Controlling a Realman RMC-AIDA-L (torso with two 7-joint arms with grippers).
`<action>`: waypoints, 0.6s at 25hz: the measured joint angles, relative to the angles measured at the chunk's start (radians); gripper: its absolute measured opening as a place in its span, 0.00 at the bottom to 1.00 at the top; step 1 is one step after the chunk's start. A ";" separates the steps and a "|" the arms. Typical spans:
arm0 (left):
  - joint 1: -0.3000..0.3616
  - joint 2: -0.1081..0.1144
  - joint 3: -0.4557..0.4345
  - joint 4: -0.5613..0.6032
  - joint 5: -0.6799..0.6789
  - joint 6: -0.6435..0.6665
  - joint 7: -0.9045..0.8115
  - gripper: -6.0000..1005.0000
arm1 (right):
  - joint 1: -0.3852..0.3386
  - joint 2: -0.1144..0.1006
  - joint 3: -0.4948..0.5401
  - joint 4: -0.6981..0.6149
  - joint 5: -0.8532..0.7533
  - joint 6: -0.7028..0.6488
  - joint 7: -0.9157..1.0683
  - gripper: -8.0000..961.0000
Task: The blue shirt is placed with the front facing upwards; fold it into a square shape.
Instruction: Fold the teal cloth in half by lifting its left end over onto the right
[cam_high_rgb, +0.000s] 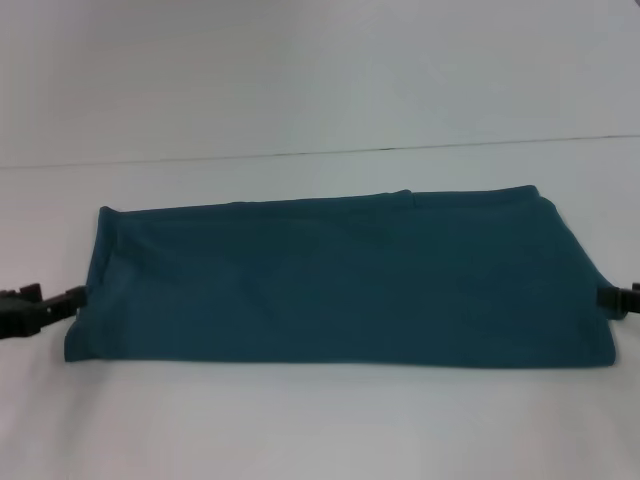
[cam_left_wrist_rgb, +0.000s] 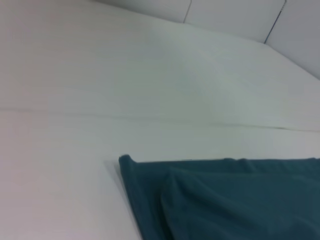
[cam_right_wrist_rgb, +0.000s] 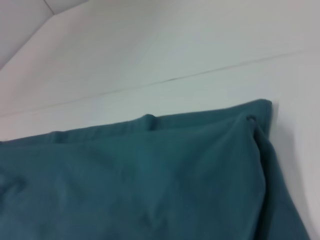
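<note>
1. White worktop (cam_high_rgb: 320, 80) carries blue shirt (cam_high_rgb: 340, 280), folded into a wide band, mid-worktop.
2. Left tool (cam_high_rgb: 72, 297) at shirt's left end, right tool (cam_high_rgb: 607, 297) at right end; can't tell grip state for either.

Blue shirt (cam_high_rgb: 340, 280) lies flat on table (cam_high_rgb: 320, 90), folded into wide band stretching between my two grippers. My left gripper (cam_high_rgb: 72, 298) at band's left end, touching its edge, low on table. My right gripper (cam_high_rgb: 612, 298) at opposite end, against right edge. Shirt's far fold edge runs beyond both grippers; near edge lies closer to me than either. Table seam (cam_high_rgb: 320, 152) crosses behind shirt, well apart from far edge.
</note>
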 joint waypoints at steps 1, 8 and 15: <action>-0.004 0.000 -0.006 0.002 -0.001 0.000 -0.001 0.57 | 0.002 0.000 0.000 0.000 0.005 0.001 -0.002 0.69; -0.043 0.000 -0.018 0.006 -0.025 -0.022 0.001 0.79 | 0.005 0.004 -0.001 0.003 0.097 -0.002 -0.068 0.91; -0.064 -0.004 -0.012 -0.015 -0.122 -0.102 0.010 0.82 | 0.010 0.030 -0.011 0.016 0.197 -0.005 -0.171 0.96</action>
